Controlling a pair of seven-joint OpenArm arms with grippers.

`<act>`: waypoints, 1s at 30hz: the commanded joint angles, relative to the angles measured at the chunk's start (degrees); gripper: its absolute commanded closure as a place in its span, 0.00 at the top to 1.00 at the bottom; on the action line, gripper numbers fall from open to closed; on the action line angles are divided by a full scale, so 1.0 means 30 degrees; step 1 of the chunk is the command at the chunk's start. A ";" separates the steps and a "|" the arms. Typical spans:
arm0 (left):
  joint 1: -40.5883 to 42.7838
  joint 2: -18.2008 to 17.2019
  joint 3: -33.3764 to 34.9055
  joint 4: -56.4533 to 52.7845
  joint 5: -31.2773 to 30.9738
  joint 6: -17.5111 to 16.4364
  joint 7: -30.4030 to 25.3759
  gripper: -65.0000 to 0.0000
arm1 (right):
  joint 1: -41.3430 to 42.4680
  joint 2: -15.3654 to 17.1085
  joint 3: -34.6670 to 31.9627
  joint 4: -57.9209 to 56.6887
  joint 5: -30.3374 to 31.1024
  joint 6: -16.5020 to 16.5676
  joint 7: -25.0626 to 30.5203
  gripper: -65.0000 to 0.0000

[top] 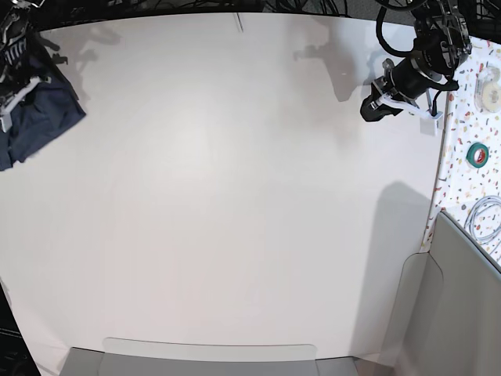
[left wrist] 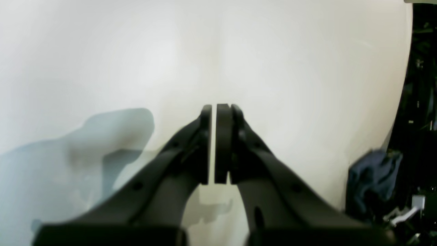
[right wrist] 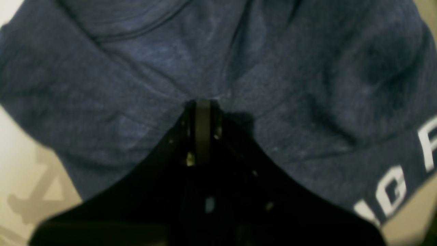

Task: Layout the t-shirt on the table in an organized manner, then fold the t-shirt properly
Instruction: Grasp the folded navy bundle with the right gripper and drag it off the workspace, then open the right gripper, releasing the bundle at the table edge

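step: the very start of laying out; the shirt [top: 35,117] is bunched at the table's [top: 235,196] far left corner, partly over the edge, not yet spread. Most of the tabletop is bare.
shirt: dark blue, crumpled in folds; white lettering shows at one lower edge in the right wrist view, so part of the printed side faces out.
right gripper: [right wrist: 203,106] jaws together, tips pressed into a pucker of shirt cloth; I judge it pinches a fold, since the fabric gathers toward the tips.
left gripper: [left wrist: 218,112] jaws nearly together with a thin slit between, nothing in them; it hangs over bare table near the far right corner, well apart from the shirt.
next move: likely drag or carry the bundle from the corner toward the middle of the table, where both arms can reach it; the left arm must cross over and take a second hold so the cloth can be pulled flat. A one-point grip may let the shirt hang twisted.
hidden: in the base view the right gripper is lost among dark clutter at the corner; collar, sleeves and hem cannot be told apart.
unclear: how many layers the right gripper holds; both wrist views are blurred.
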 commanded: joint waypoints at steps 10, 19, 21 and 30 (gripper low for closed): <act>-0.0027 -0.0203 0.0584 0.0295 -0.0303 -0.0090 -0.0134 0.02 | 0.1581 -0.1433 0.2434 -0.0659 -0.3807 -0.0324 -0.0475 0.00; 0.0120 -0.0203 0.0614 0.0295 -0.0332 -0.0090 -0.0134 0.02 | 0.5625 -0.3543 0.4896 -0.3707 -0.6210 -0.1071 -0.0416 0.00; 0.0120 -0.0203 0.0614 0.0295 -0.0303 -0.0090 -0.0134 0.02 | 0.6182 -0.3718 0.5570 -0.3883 -0.6181 -0.1774 -0.0416 0.00; -0.0056 -0.0203 0.0614 0.0295 -0.0332 -0.0090 0.1096 0.02 | 0.7764 -0.4832 0.6215 -0.3707 -0.6181 -0.3386 0.0170 0.00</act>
